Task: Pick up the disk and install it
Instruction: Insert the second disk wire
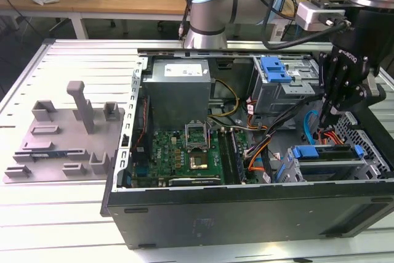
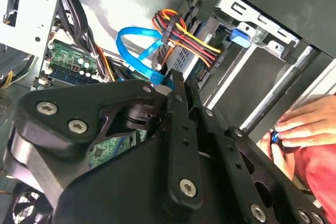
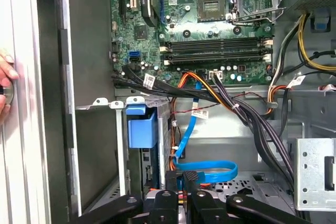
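The disk (image 1: pixel 326 159), silver in a blue bracket, lies in the lower drive bay at the exterior view's right front corner of the open computer case (image 1: pixel 246 204). One of the bracket's blue end tabs (image 3: pixel 142 127) sticks out of the bay in the first wrist view and shows again as a blue tab (image 2: pixel 240 38) in the second wrist view. My black gripper (image 1: pixel 326 121) hangs just above that bay, inside the case. Its fingers (image 2: pixel 176 124) stand close together, and the gripper (image 3: pixel 184 179) pinches the plug end of a blue flat cable (image 3: pixel 210 169).
A person's hands hold a small object beside the case. Bundles of red, yellow and black wires (image 2: pixel 184 38) run beside the gripper. The motherboard (image 1: pixel 184 152), a grey power-supply box (image 1: pixel 178 87) and an upper bay with a blue bracket (image 1: pixel 275 69) crowd the case. A grey fixture (image 1: pixel 64 133) sits at the exterior view's left.
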Tool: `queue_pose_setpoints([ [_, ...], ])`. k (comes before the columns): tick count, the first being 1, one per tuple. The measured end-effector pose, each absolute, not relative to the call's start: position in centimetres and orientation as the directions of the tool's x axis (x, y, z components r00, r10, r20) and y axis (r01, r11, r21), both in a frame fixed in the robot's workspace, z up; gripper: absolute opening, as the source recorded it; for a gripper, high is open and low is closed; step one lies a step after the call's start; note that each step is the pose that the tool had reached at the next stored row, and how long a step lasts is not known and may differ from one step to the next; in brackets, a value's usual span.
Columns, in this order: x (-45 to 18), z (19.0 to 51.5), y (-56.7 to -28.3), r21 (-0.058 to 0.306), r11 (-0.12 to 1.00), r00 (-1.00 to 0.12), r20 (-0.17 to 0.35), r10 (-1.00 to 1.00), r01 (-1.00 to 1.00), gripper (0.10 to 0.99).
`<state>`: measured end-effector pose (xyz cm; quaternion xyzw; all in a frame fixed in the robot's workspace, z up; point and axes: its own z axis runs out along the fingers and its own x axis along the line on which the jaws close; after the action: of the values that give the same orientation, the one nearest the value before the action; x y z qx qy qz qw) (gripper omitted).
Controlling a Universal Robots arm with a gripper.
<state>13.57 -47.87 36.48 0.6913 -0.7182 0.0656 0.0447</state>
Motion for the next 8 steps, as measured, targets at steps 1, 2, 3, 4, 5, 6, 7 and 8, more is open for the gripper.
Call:
queue_pose_setpoints([
  [1, 13.6, 36.5, -48.1, -0.032, 0.036, -0.041, 0.153, -0.987, -0.999, 0.161],
  [2, 13.6, 36.5, -48.4, -0.032, 0.037, -0.041, 0.15, -0.988, -0.999, 0.161],
  [3, 13.6, 36.5, -48.6, -0.032, 0.037, -0.042, 0.145, -0.989, -0.999, 0.161],
  [4, 13.6, 36.5, -48.8, -0.032, 0.038, -0.042, 0.141, -0.989, -0.999, 0.161],
  [5, 13.6, 36.5, -48.9, -0.032, 0.038, -0.042, 0.138, -0.99, -0.999, 0.161],
  [6, 13.6, 36.5, -49.1, -0.032, 0.039, -0.042, 0.131, -0.99, -0.999, 0.161],
  [7, 13.6, 36.5, -49.3, -0.031, 0.039, -0.043, 0.122, -0.992, -0.999, 0.161],
  [8, 13.6, 36.5, -49.6, -0.03, 0.04, -0.043, 0.098, -0.994, -0.999, 0.161],
])
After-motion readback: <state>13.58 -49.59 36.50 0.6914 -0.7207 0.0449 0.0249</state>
